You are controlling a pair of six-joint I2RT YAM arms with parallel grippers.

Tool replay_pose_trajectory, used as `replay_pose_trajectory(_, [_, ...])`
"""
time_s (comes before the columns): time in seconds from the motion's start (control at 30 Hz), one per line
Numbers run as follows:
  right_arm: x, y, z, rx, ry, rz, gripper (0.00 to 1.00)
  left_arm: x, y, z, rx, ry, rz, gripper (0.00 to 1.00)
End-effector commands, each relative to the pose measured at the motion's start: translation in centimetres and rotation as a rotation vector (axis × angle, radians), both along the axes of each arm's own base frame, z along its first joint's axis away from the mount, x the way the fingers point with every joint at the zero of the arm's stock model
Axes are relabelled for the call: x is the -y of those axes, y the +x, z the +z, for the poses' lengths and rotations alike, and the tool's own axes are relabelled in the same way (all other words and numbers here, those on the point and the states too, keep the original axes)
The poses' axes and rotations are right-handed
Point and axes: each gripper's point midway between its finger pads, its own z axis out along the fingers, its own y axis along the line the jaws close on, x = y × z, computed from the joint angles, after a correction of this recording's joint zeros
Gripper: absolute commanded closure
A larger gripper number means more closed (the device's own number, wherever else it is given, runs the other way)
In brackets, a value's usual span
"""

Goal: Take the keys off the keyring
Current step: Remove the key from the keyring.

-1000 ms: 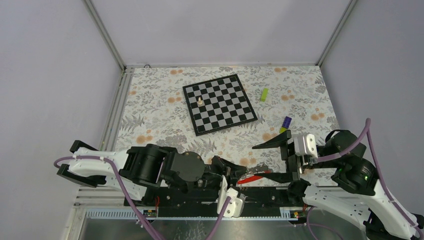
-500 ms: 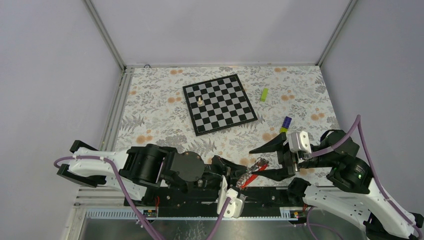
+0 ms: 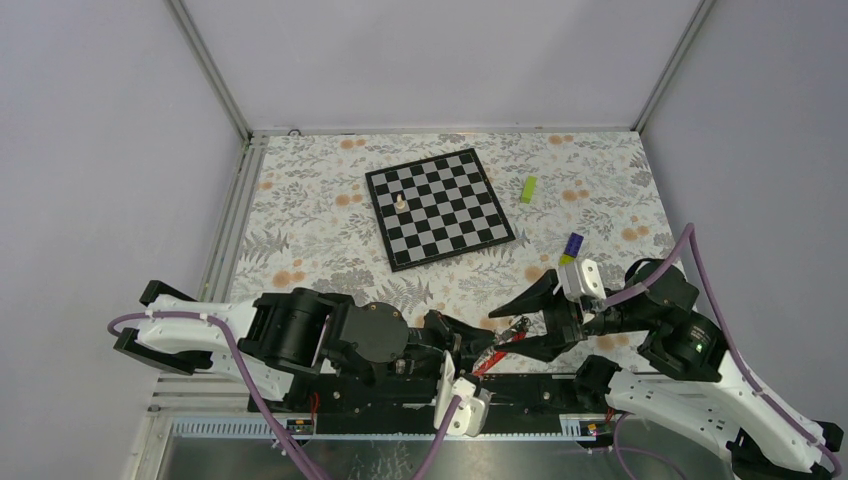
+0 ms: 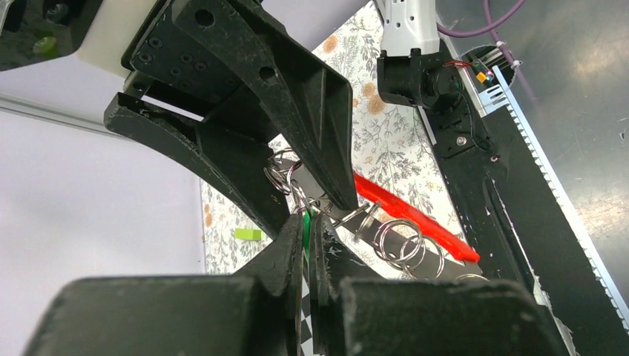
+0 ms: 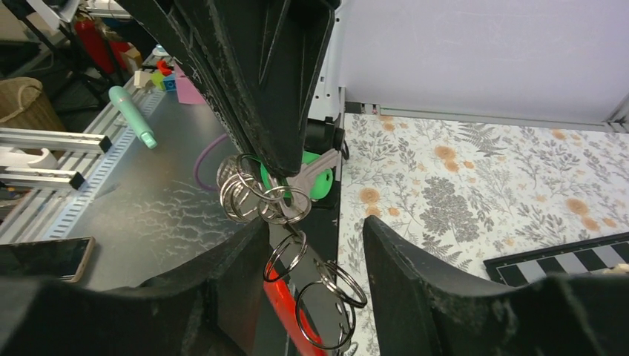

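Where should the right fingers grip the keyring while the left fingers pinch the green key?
On the rings of the keyring dangling below the green key, above the red strap. Come from opposite the left fingers, with the right fingers straddling them: they hang free, while the key head is clamped.

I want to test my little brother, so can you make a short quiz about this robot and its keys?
1. True or false: the left end effector is shut on the green-headed key.
2. What colour is the strap on the keyring? A blue, B red, C yellow.
3. Fill in: the chessboard has ___ piece standing on it.
Key: 1 true; 2 B; 3 one.
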Motion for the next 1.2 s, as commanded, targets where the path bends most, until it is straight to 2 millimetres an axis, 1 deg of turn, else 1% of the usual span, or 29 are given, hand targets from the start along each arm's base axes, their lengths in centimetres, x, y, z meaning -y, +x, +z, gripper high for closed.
replay_pose_trajectory(0.0, [-0.4,-0.7,1.3,0.003,0.051,0.050,0.47,-0.4,0.2,4.0,-0.014,-0.138,0.003,1.00])
replay_pose_trajectory(0.27, [-0.2,-1.1,1.6,-0.026,0.077,0.055,0.64,-0.5,0.3,4.0,-0.012,-0.138,0.006,1.00])
replay_pose_trajectory(0.63, [0.5,-1.0,2.6,-0.025,0.127,0.018,0.83,-0.8,0.7,4.2,-0.008,-0.146,0.024,1.00])
replay_pose_trajectory(0.9, [0.9,-1.1,3.5,-0.013,0.142,0.005,0.92,-0.9,0.9,4.2,-0.012,-0.149,0.035,1.00])
replay_pose_trajectory(1.1, [1.5,-1.0,4.2,0.027,0.156,-0.018,0.99,-1.2,1.0,4.2,-0.016,-0.150,0.045,1.00])
replay_pose_trajectory(1.17, [1.6,-1.0,4.4,0.040,0.157,-0.025,1.00,-1.2,1.1,4.1,-0.014,-0.147,0.049,1.00])
